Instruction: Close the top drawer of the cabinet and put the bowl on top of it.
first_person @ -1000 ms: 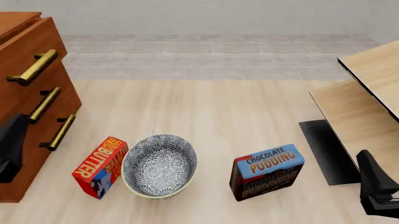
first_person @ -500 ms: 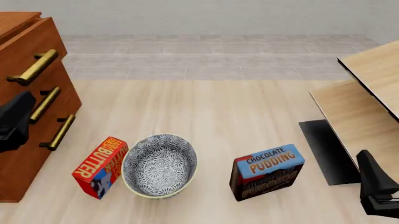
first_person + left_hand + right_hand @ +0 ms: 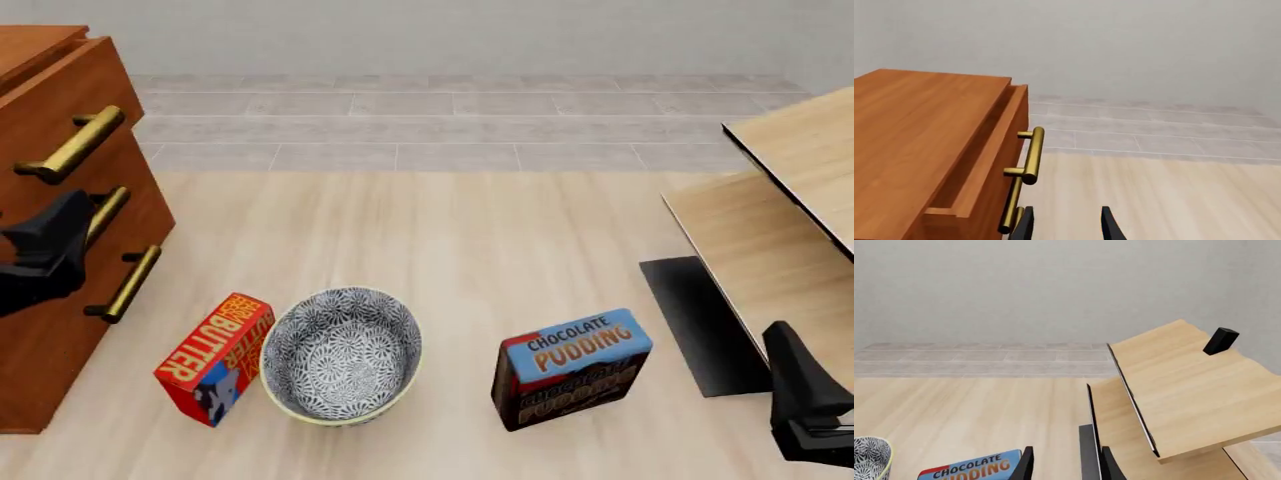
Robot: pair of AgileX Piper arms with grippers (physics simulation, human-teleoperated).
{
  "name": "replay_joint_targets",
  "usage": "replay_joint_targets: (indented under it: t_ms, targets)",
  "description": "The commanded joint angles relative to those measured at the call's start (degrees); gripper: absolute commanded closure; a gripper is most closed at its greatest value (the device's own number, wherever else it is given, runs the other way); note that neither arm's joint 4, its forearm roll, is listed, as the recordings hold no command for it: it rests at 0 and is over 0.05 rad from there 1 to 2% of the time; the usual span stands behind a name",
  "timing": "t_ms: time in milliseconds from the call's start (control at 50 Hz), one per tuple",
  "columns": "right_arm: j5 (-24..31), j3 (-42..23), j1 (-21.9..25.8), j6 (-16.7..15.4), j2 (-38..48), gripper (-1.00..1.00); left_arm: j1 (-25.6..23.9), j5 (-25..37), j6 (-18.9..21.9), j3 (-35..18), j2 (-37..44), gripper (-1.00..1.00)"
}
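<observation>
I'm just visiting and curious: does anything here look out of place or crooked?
Yes. The top drawer of the cabinet stands pulled out, showing a gap behind its front. The butter box also leans at a tilt beside the bowl. Nothing looks spilled or broken.

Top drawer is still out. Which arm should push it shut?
Left, probably. Its tool is beside the cabinet, with the top drawer ajar in its wrist view. The right tool sits across the table.

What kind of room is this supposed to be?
Probably a mock-up kitchen or pantry, computer-rendered: a wooden cabinet with drawers, a bowl, and butter and pudding boxes on a pale wood surface, tiled floor beyond.
</observation>
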Motion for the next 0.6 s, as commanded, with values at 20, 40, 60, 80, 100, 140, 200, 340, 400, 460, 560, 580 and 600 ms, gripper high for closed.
replay_joint_targets:
  t_ms: [20, 40, 60, 80, 100, 140, 200, 340, 400, 460, 560, 580, 600]
  targets:
    - [0.2, 0.02, -0.04, 0.03, -0.24, -1.0, 2.2, -2.05, -0.13, 0.46, 2.24, -1.0]
    - [0.2, 0.02, -0.04, 0.03, -0.24, -1.0, 2.2, -2.05, -0.13, 0.46, 2.24, -1.0]
    - [0.2, 0.02, -0.05, 0.02, -0.23, -1.0, 2.59, -2.14, -0.2, 0.24, 2.5, -1.0]
    - [0.2, 0.02, -0.05, 0.02, -0.23, -1.0, 2.59, -2.14, -0.2, 0.24, 2.51, -1.0]
    - [0.21, 0.02, -0.05, 0.03, -0.26, -1.0, 2.66, -2.4, -0.32, 0.37, 2.71, -1.0]
    - [0.21, 0.02, -0.07, 0.03, -0.24, -1.0, 3.1, -3.17, -0.12, 0.71, 3.47, -1.0]
    - [0.21, 0.02, -0.06, 0.03, -0.25, -1.0, 3.73, -3.99, -0.36, 1.0, 4.69, -1.0]
    - [0.21, 0.02, -0.05, 0.03, -0.25, -1.0, 5.46, -4.31, 0.0, 1.17, 4.97, -1.0]
    - [0.21, 0.02, -0.05, 0.03, -0.24, -1.0, 6.17, -4.37, 0.25, 1.08, 5.03, -1.0]
    - [0.21, 0.02, -0.06, 0.04, -0.25, -1.0, 6.68, -4.52, -1.32, 0.88, 6.4, -1.0]
    - [0.21, 0.02, -0.05, 0.03, -0.25, -1.0, 8.44, -5.03, -2.35, 0.53, 7.44, -1.0]
    - [0.21, 0.02, -0.05, 0.04, -0.24, -1.0, 8.56, -5.1, -2.46, 0.41, 7.68, -1.0]
    - [0.21, 0.02, -0.05, 0.03, -0.25, -1.0, 8.77, -5.31, -2.69, 0.47, 8.03, -1.0]
